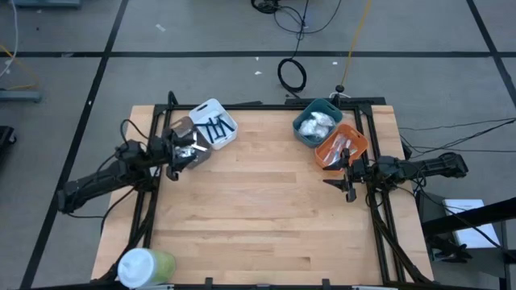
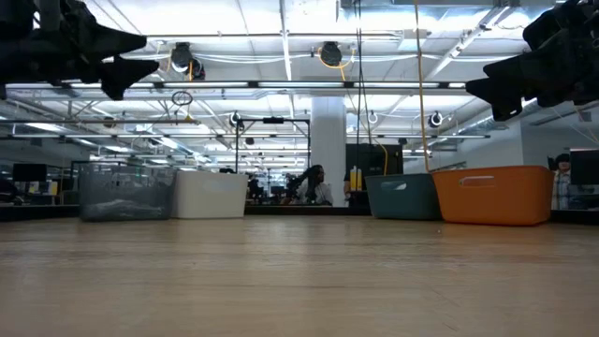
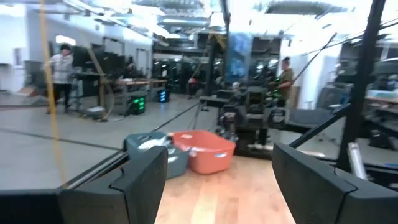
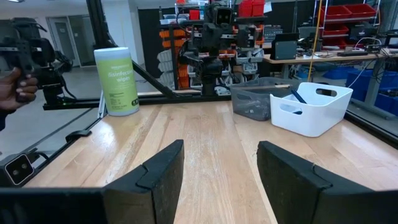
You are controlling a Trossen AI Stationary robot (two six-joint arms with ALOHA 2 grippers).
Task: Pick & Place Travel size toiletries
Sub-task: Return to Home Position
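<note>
On the smooth wooden table (image 1: 258, 217), left gripper (image 1: 185, 153) and right gripper (image 1: 342, 182) hover with jaws spread.

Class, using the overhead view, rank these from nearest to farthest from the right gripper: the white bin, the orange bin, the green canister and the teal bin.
Measured from the right gripper, at the table's right side:
1. The orange bin, right beside it, towards the picture's top.
2. The teal bin, just past the orange one.
3. The white bin, top left.
4. The green canister, bottom left corner.
</note>
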